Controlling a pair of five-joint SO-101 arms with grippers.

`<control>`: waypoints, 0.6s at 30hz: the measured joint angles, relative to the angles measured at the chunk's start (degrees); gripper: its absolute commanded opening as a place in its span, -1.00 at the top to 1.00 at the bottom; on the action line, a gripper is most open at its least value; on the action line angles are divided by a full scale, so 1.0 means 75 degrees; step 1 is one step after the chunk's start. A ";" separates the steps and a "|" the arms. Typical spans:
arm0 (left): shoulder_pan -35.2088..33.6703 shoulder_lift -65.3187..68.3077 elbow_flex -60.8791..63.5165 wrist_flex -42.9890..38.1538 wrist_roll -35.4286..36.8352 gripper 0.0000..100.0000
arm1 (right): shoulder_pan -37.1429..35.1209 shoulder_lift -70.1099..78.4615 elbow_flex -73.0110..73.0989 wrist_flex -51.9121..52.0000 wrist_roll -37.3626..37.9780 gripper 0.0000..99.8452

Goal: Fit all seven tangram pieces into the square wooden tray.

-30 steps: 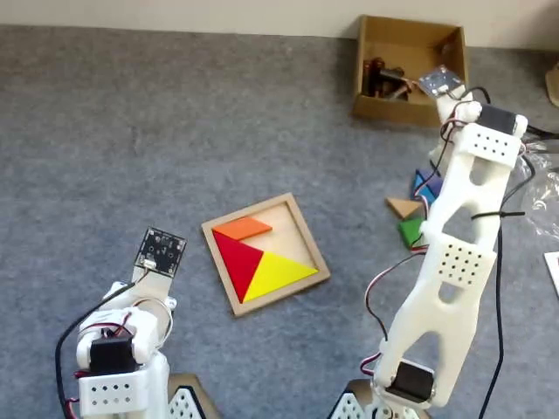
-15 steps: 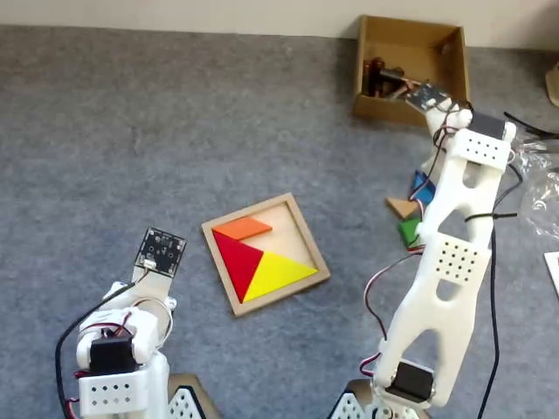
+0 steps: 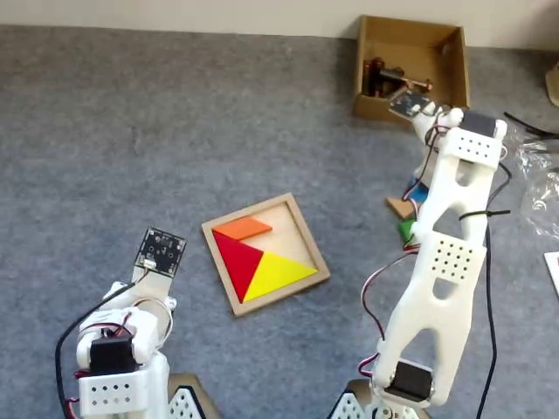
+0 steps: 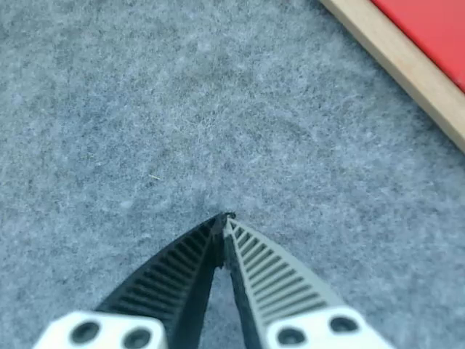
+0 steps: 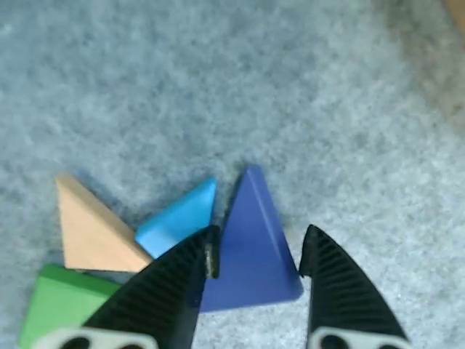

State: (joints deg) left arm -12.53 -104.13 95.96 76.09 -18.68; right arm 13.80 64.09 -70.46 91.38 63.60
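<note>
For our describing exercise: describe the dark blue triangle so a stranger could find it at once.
Find the cardboard box at the carpet's far edge; the right arm hangs over four loose pieces near it. The dark blue triangle sits between the right gripper's open jaws, next to a light blue piece, and is the darkest of them.

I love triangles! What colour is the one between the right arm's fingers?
The triangle is dark blue, clearest in the right wrist view.

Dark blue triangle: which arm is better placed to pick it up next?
Right. Its pincer is open directly over the dark blue triangle, with a finger on either side. The left pincer is shut over bare carpet beside the tray, away from that triangle.
</note>
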 measured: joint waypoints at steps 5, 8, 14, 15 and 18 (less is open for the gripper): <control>0.0000 0.0000 0.0000 0.0000 0.0000 0.97 | 0.0012 0.0000 0.0000 0.0305 0.0152 0.63; 0.0000 0.0000 0.0000 0.0000 0.0000 0.97 | 0.0023 0.0000 0.0000 0.0399 0.0445 0.63; 0.0000 0.0000 0.0000 0.0000 0.0000 0.97 | 0.0023 0.0000 0.0000 0.0399 0.0586 0.63; 0.0000 0.0000 0.0000 0.0000 0.0000 0.97 | 0.0023 0.0000 0.0000 0.0399 0.0586 0.63; 0.0000 0.0000 0.0000 0.0000 0.0000 0.97 | 0.0023 0.0000 0.0000 0.0399 0.0586 0.63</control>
State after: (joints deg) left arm -12.53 -104.13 95.96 76.09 -18.68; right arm 13.98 64.09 -70.46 94.37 68.00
